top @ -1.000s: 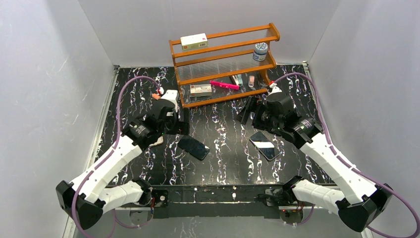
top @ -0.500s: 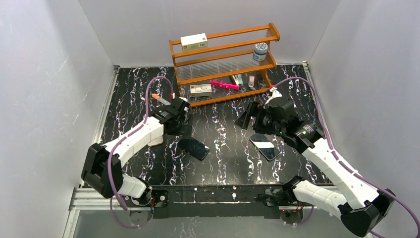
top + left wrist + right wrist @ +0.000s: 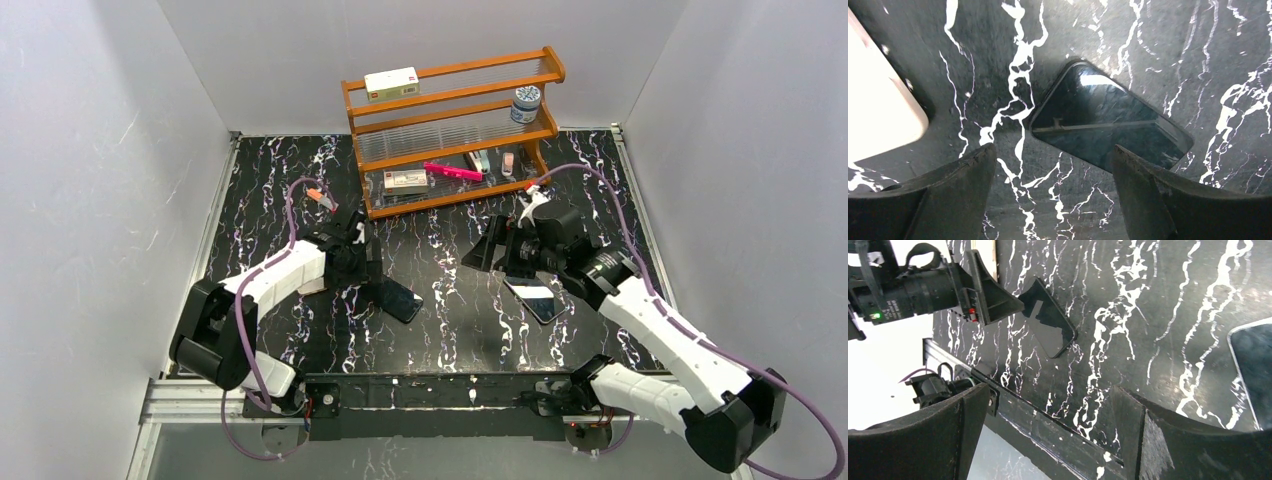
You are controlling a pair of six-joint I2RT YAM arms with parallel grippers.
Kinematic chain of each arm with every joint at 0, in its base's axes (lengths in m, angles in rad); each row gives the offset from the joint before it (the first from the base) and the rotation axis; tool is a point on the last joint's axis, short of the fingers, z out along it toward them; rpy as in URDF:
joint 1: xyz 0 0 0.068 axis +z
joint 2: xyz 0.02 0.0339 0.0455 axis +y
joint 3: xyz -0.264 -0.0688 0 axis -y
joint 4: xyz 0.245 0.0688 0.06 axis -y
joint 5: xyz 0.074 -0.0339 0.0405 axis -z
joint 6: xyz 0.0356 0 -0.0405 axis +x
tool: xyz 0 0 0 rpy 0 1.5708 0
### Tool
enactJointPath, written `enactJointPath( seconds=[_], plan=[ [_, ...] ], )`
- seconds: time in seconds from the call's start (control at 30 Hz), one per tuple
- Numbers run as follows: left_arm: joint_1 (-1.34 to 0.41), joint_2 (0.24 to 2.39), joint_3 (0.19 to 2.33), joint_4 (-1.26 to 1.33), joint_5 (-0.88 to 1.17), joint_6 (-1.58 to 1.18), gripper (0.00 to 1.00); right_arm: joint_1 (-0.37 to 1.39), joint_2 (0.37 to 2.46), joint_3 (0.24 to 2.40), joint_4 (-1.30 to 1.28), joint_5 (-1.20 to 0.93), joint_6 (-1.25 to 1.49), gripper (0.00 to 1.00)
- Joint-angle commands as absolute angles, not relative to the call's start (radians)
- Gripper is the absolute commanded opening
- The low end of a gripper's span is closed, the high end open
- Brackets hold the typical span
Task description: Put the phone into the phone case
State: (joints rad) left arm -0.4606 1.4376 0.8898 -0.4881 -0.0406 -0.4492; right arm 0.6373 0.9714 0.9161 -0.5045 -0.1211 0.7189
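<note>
The phone case (image 3: 392,297) is a flat black slab lying at an angle left of the table's centre; its surface shines in the left wrist view (image 3: 1108,122). My left gripper (image 3: 375,278) hangs low at the case's upper-left end, open and holding nothing (image 3: 1053,155); its right fingertip (image 3: 1120,152) overlaps the case's near edge. The phone (image 3: 535,297), with a pale rim and a reflective screen, lies right of centre, and shows at the right edge of the right wrist view (image 3: 1255,365). My right gripper (image 3: 497,255) hovers just up-left of the phone, open and empty (image 3: 1048,395).
A wooden three-tier rack (image 3: 450,130) stands at the back with boxes, a jar and a pink item. A pale slab (image 3: 315,285) lies left of the case, under my left arm (image 3: 883,110). Grey walls enclose the table; the metal base rail (image 3: 430,395) runs along the near edge.
My left gripper swung down to the phone case and its jaws narrowed a little. My right gripper shifted slightly toward the near edge, above the phone's far end, staying wide open.
</note>
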Motion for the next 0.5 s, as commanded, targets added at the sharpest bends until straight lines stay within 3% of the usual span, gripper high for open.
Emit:
enactJointPath(
  seconds=[0.0, 0.27, 0.47],
  plan=[
    [-0.416, 1.379, 0.810, -0.449, 0.050, -0.567, 0.80, 0.642, 1.035, 0.878, -0.346, -0.267, 0.698, 0.99],
    [-0.385, 1.295, 0.641, -0.301, 0.148, -0.676, 0.75, 0.650, 1.259, 0.837, -0.119, -0.419, 0.710, 0.86],
    [-0.385, 1.318, 0.595, -0.212, 0.247, -0.708, 0.65, 0.692, 1.460, 0.885, -0.050, -0.446, 0.678, 0.75]
  ],
)
